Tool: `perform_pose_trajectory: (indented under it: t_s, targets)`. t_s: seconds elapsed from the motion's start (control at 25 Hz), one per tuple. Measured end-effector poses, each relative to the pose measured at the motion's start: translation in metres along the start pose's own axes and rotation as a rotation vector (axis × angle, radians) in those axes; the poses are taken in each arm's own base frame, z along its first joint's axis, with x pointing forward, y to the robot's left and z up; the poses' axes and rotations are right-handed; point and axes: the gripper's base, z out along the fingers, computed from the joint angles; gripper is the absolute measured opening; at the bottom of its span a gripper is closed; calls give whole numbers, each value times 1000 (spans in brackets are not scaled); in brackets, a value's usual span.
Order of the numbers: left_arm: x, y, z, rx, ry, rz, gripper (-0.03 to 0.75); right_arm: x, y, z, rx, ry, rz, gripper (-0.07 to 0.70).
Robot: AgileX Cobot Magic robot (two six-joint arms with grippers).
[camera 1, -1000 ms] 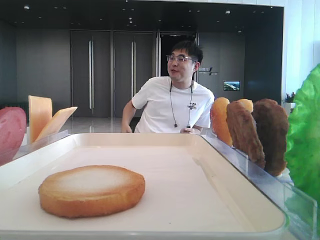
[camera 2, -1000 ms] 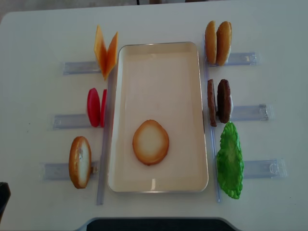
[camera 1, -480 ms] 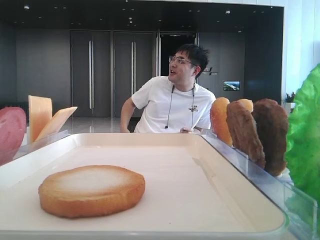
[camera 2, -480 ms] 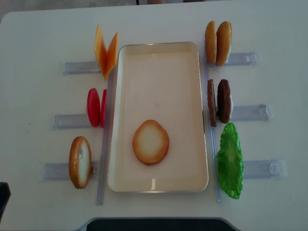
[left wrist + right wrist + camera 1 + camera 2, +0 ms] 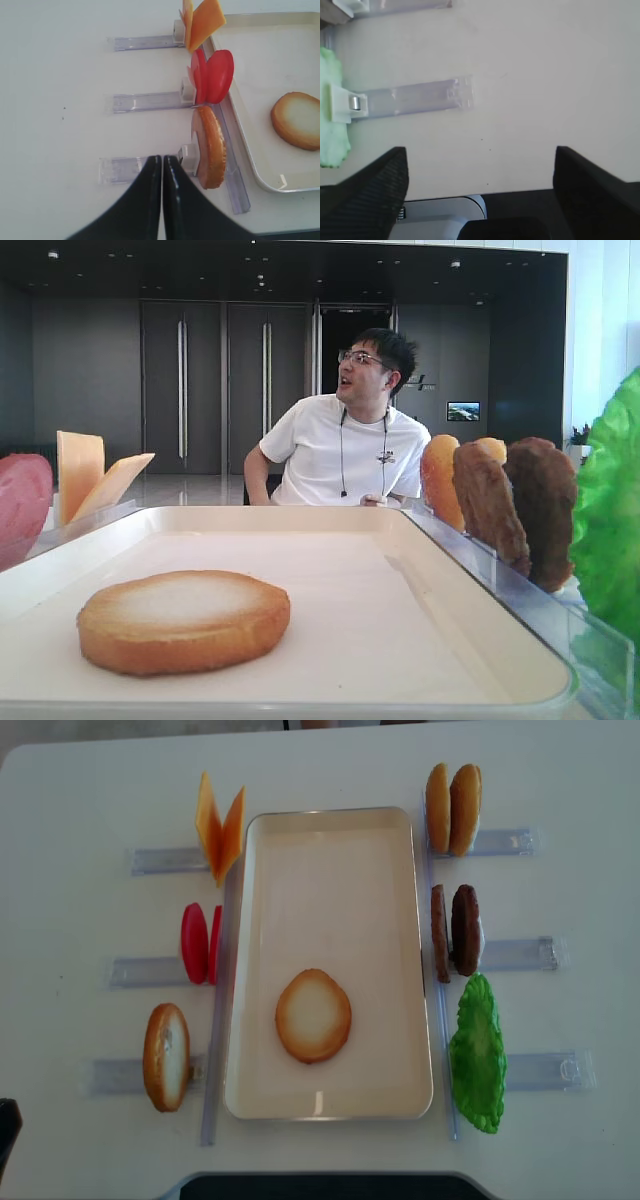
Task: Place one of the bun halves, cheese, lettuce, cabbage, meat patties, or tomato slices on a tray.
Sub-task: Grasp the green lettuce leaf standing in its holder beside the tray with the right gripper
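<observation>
One bun (image 5: 313, 1015) is flat on the tray (image 5: 330, 830), my left gripper (image 5: 161, 162) is pinched shut and empty, right gripper (image 5: 480, 160) jaws wide apart, so next I'd reach for the lettuce (image 5: 477, 1055).
</observation>
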Motion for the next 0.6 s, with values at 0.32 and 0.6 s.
perform_pose_trajectory:
  t_s: [0.32,0.6]
  targets:
    - [0,0,0,0,0,0,0,-38,0,-6,30,40,55,589]
    - [0,0,0,0,-1,0,0,-45,1,-8,30,35,55,590]
